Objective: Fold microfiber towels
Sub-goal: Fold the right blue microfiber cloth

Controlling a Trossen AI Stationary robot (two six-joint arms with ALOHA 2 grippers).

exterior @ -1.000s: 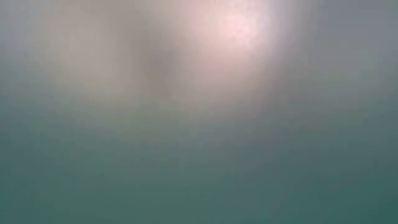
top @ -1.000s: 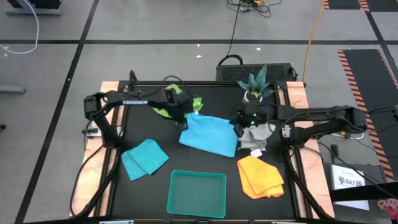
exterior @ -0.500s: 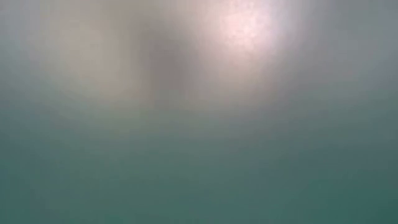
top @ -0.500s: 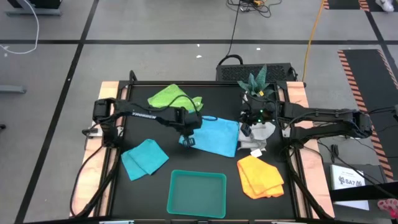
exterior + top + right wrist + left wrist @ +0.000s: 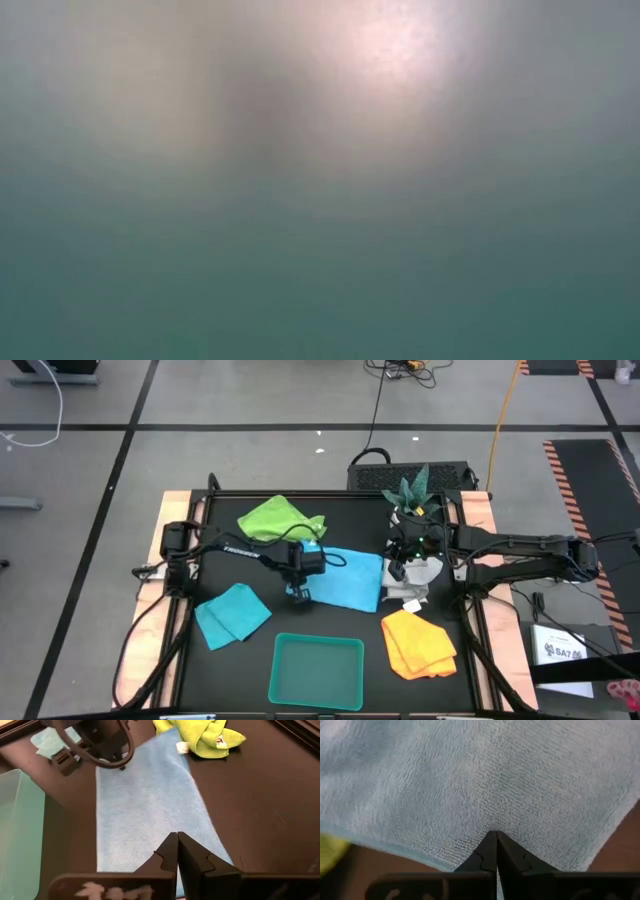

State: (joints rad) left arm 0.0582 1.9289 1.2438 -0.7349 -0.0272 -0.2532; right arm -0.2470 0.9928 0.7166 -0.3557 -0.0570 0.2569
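Turquoise towel (image 5: 340, 576) is lying flat mid-frame in the high view; left gripper (image 5: 299, 592) is pinching its lower-left corner closed. Right gripper (image 5: 397, 568) is hovering shut above its right edge, beside the grey-white towel (image 5: 420, 582).

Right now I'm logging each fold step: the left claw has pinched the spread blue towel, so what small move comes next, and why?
Probably lift the pinched corner: only the left claw is shut on the blue towel, which lies flat.
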